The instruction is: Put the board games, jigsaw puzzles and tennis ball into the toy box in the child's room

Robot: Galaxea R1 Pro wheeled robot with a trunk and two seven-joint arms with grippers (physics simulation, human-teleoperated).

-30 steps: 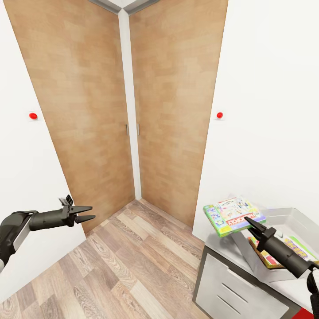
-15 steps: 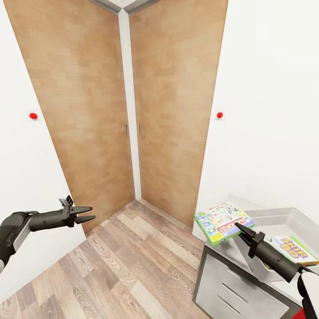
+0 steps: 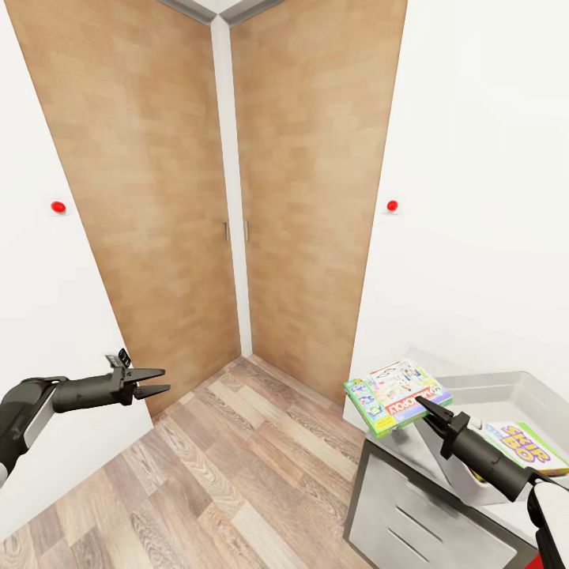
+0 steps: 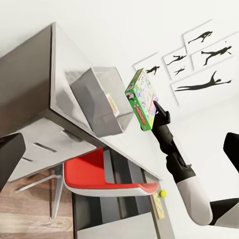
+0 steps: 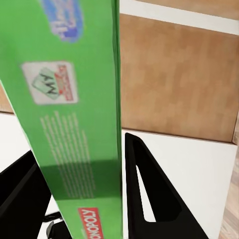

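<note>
The board game, a green-edged Monopoly box, is held in the air by the right gripper, whose fingers are clamped on the box's near edge. It hangs tilted just beyond the left rim of the toy box, over the left edge of the table, not inside the toy box. In the right wrist view the board game stands edge-on between the two dark fingers, which press against its sides. In the left wrist view the same board game is seen upright at the tip of the right arm, beside the grey toy box that sits near the table's corner.

Inside the toy box lies a second game with purple and yellow lettering.

The left gripper hovers over the wooden floor, well apart from the table, its fingers wide open and holding nothing.

A red chair stands under the table, and a tennis ball rests on a lower surface near it.
</note>
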